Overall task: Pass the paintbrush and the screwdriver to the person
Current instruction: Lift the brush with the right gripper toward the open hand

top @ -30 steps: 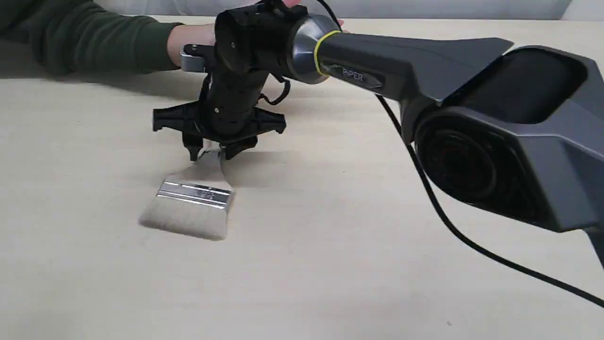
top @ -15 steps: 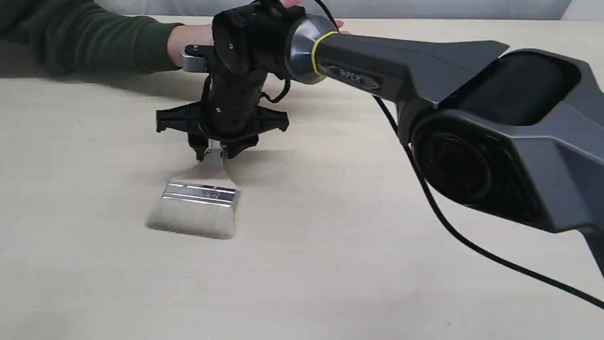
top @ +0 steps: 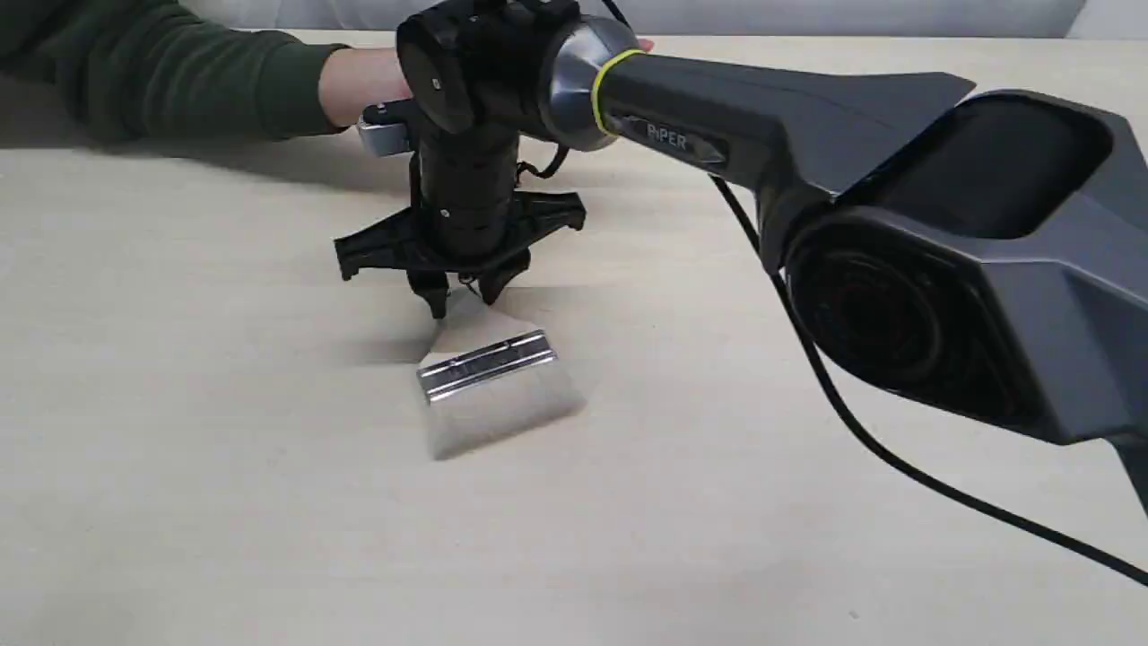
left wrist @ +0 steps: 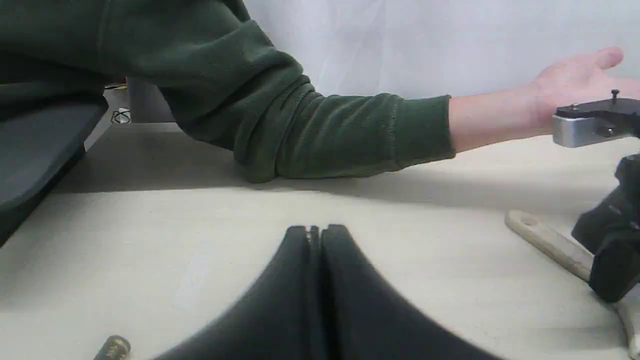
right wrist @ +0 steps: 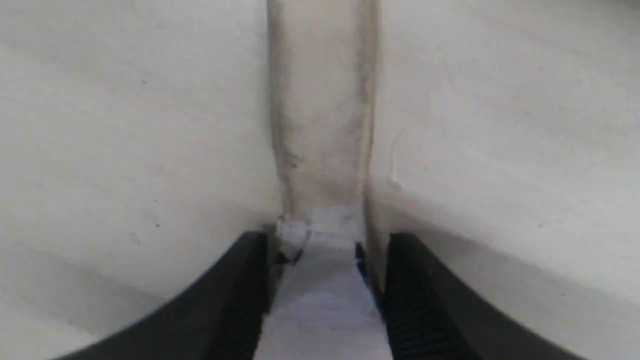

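Slipping, exterior view: right gripper (top: 462, 301) has its jaws clamped on the paintbrush (top: 491, 386) handle; the wide bristle end hangs low by the table (top: 179, 502) and could swivel or drop.
Bumping, exterior view: the person (top: 359, 81) waits just behind the arm; a fast swing may strike the hand.
Left wrist view: left gripper (left wrist: 314, 232) has its 2 jaws pressed together, empty; the screwdriver (left wrist: 112, 347) lies near it, untouched.
Right wrist view: jaws pinch the handle's narrow sides, a thin hold.
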`<move>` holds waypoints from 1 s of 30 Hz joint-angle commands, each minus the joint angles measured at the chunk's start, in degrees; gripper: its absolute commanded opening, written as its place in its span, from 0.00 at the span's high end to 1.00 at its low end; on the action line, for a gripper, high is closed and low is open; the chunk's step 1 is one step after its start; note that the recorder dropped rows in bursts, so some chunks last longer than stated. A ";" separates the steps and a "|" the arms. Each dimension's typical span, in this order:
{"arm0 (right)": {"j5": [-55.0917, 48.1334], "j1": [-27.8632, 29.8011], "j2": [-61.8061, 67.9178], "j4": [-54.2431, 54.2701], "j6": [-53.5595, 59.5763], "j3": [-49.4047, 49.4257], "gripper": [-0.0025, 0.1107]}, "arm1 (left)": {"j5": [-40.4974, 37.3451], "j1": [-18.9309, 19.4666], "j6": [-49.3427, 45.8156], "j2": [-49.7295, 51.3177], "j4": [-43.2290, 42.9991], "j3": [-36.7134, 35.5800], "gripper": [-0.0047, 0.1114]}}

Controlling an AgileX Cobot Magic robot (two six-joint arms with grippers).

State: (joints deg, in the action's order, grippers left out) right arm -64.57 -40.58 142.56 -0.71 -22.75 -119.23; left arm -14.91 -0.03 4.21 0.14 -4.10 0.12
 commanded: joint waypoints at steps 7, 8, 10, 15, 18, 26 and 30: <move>-5.40 0.45 1.91 -1.73 5.75 1.37 0.71 | 0.68 -0.37 0.12 -0.14 0.15 -0.12 0.96; -5.40 0.45 1.91 -1.73 6.60 1.37 0.75 | 0.68 -0.37 0.12 -0.14 0.15 -0.12 0.96; -5.40 0.45 1.91 -1.88 8.20 1.37 0.84 | 0.68 -0.37 0.12 -0.14 0.15 -0.12 0.96; -5.40 0.45 1.80 -1.88 11.04 1.37 0.94 | 0.55 -0.37 0.12 -0.14 0.26 -0.12 0.96; -5.40 0.45 1.27 -1.66 12.44 1.37 0.94 | 0.55 -0.37 0.12 -0.14 0.26 -0.12 0.96; -5.40 0.45 -2.05 -1.66 14.19 1.37 0.94 | 0.55 -0.37 0.12 -0.14 0.26 -0.12 0.96; -5.40 0.45 -3.66 -1.66 15.22 2.25 0.94 | 0.55 -0.37 0.12 -0.14 0.26 -0.12 0.96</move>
State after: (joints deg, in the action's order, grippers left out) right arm -68.94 -40.47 140.20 -1.75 -8.74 -117.46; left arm -14.91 -0.03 4.21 0.14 -4.10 0.12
